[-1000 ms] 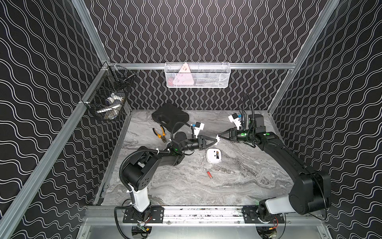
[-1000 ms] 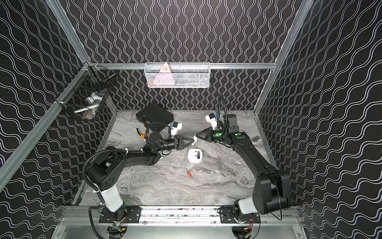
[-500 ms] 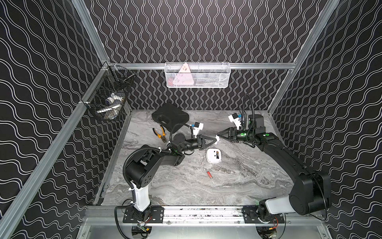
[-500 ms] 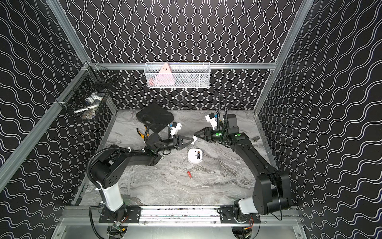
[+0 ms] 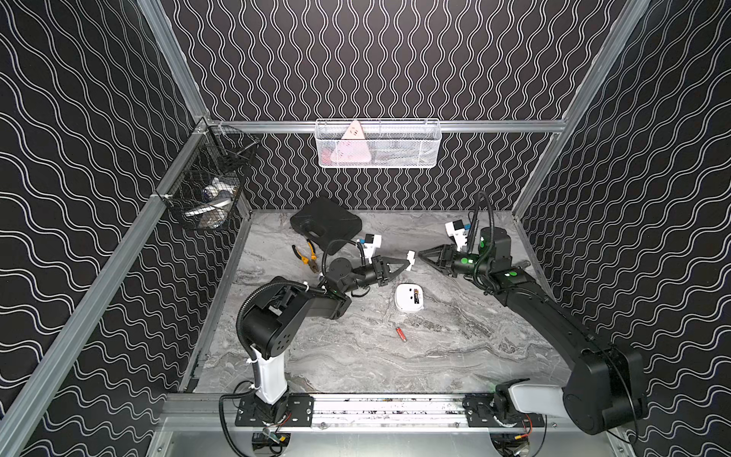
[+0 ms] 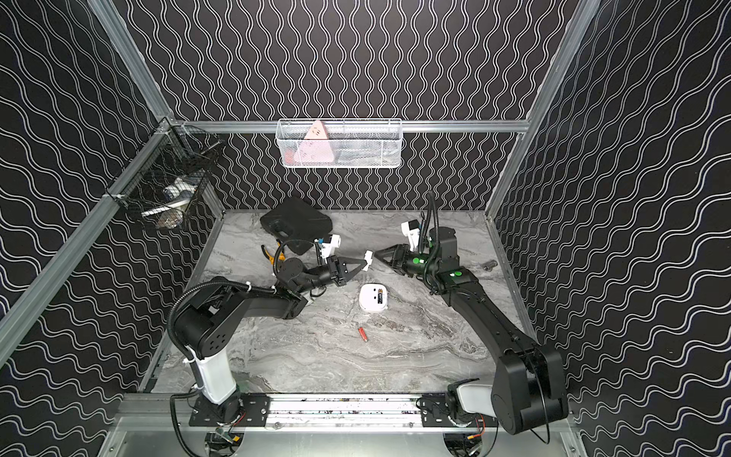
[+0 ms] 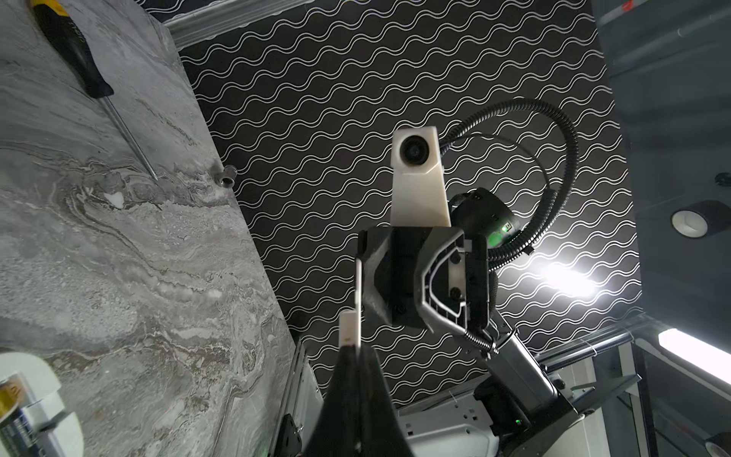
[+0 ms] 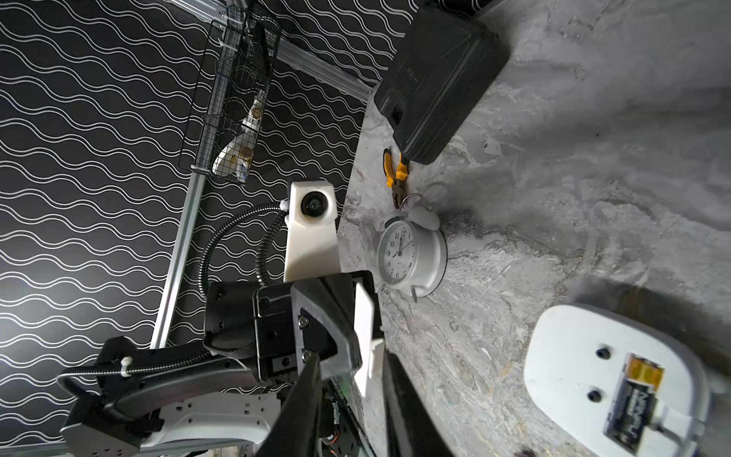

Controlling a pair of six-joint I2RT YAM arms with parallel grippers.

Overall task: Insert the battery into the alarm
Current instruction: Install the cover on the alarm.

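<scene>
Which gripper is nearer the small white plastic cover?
Left. The left gripper is shut on the small white plastic cover; the right gripper, jaws open, points at it from the opposite side, not gripping.

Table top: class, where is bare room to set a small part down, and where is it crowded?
Bare: the wide strip between the small red item and the front rail; the back stretch between the black case and the right arm. Crowded: around the case, pliers, left tool and alarm.
</scene>
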